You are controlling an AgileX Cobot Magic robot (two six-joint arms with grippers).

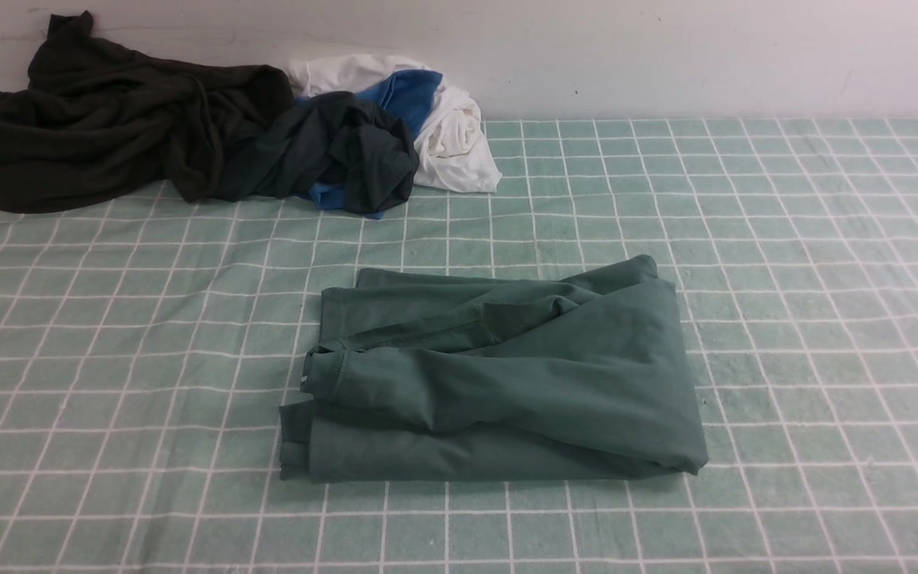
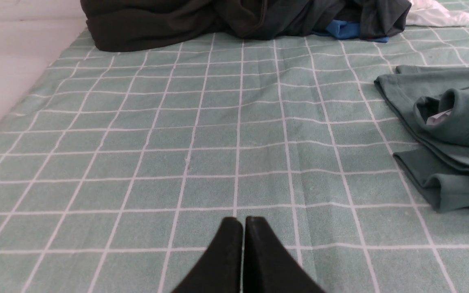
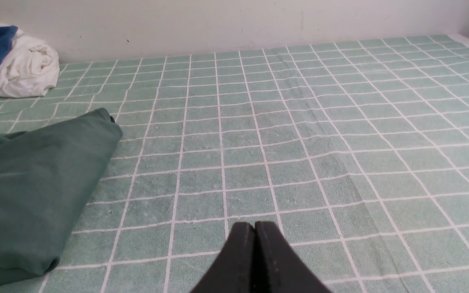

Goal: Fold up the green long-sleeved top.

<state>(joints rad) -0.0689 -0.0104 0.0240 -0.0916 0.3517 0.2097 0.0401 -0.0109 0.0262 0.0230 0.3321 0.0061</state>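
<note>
The front view looks forward and down from the robot's side over the pale green checked tablecloth [image 1: 786, 239] to the white back wall [image 1: 666, 56], taking in the whole scene from a distance. The left wrist view sits low and close to the cloth, facing the heap of dark crumpled garments [image 2: 177, 20]; the right wrist view, equally low, faces the wall. Both wrist views catch opposite edges of the folded dark green cotton top [image 1: 507, 383], probably sharing little else beyond the bundled white and blue cloth [image 3: 23, 65].
</note>
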